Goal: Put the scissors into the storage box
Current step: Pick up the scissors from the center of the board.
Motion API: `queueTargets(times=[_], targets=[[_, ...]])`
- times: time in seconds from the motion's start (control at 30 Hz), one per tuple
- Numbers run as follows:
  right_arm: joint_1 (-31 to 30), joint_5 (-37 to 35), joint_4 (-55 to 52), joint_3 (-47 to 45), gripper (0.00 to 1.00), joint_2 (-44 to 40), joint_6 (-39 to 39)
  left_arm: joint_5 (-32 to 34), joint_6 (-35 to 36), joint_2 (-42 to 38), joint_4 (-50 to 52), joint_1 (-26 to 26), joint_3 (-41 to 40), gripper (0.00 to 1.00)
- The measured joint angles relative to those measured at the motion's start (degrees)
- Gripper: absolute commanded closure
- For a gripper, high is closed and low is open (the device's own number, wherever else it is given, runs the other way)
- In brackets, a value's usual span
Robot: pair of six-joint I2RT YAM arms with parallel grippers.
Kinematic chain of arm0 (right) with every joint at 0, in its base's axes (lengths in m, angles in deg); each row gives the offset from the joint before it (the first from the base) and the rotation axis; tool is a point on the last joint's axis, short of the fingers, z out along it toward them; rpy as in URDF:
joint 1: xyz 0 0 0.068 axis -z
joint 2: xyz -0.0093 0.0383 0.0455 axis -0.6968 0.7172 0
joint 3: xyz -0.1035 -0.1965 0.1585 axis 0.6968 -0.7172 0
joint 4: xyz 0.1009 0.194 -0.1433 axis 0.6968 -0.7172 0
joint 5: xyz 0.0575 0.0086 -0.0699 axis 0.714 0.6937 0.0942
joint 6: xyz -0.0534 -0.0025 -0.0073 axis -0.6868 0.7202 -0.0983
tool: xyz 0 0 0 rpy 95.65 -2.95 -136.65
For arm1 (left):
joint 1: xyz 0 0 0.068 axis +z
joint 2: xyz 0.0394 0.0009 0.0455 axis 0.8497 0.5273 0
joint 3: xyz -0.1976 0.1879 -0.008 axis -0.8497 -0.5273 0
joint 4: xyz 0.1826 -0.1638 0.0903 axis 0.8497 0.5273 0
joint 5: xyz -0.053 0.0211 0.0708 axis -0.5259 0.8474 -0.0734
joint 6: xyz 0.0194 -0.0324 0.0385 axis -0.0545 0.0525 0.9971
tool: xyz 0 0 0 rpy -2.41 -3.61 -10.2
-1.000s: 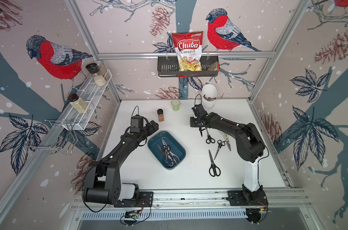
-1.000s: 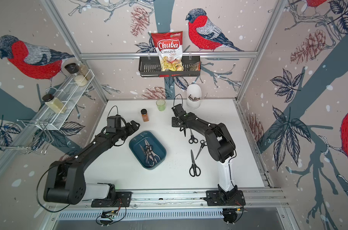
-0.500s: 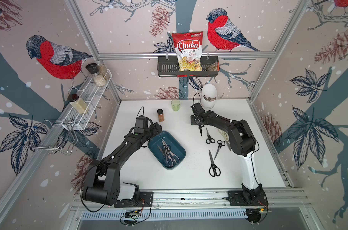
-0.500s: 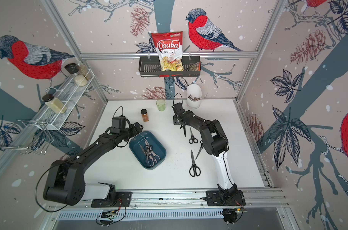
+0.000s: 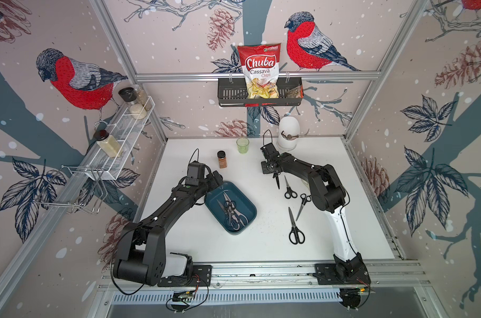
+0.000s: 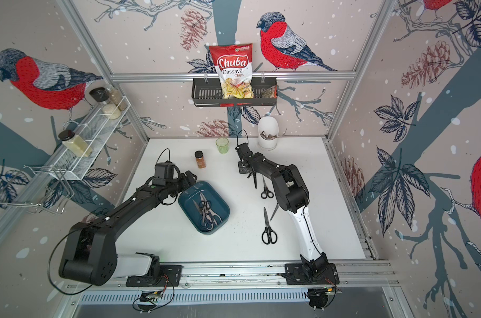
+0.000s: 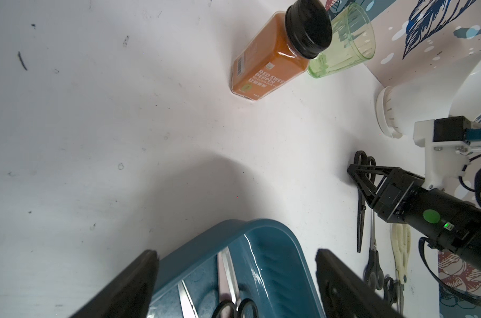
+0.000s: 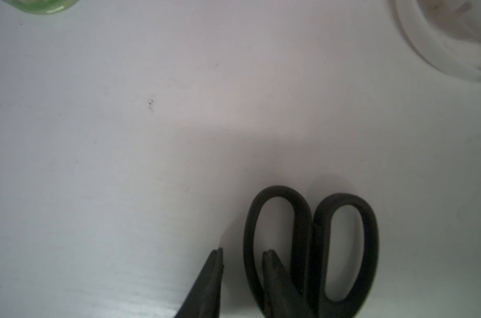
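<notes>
R gripper (image 8: 243,252) sitting w/ fingers slightly apart, straddling one handle ring of black scissors (image 8: 311,234) lying on table (image 8: 123,137), not yet pinching, L gripper (image 7: 235,252) hanging spread wide over storage box (image 7: 275,247) end, several prs (image 5: 229,212) lying inside box, long black pr (image 5: 295,228) lying on table nr R arm.

The storage box (image 5: 242,197) sits toward 9 o'clock of the table's (image 5: 195,242) centre, scissors (image 5: 229,210) piled in it. From the box, the spice jar (image 5: 222,159) stands at 12 o'clock, the cup (image 5: 242,145) and the domed container (image 5: 289,132) at 1, 3 loose pairs (image 5: 296,228) at 3. At 2 lies another pair (image 5: 277,180), under my right gripper (image 8: 245,254).
</notes>
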State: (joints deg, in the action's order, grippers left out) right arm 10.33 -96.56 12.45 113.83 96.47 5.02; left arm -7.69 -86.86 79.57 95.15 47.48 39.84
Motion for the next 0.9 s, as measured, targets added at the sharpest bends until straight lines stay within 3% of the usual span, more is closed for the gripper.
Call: queueTargets(times=[0.47, 0.73, 0.9], targets=[[0.0, 0.1, 0.2, -0.1, 0.93, -0.3, -1.6, 0.4, 0.1, -0.8, 1.5, 0.0, 0.5, 0.07], [-0.3, 0.7, -2.3, -1.7, 0.96, -7.8, -1.6, 2.8, 1.1, -2.4, 2.7, 0.0, 1.2, 0.07], [-3.8, 0.9, -3.1, -3.9, 0.96, -12.8, -1.4, 5.1, 1.0, -4.5, 2.7, 0.1, -0.9, 0.07]])
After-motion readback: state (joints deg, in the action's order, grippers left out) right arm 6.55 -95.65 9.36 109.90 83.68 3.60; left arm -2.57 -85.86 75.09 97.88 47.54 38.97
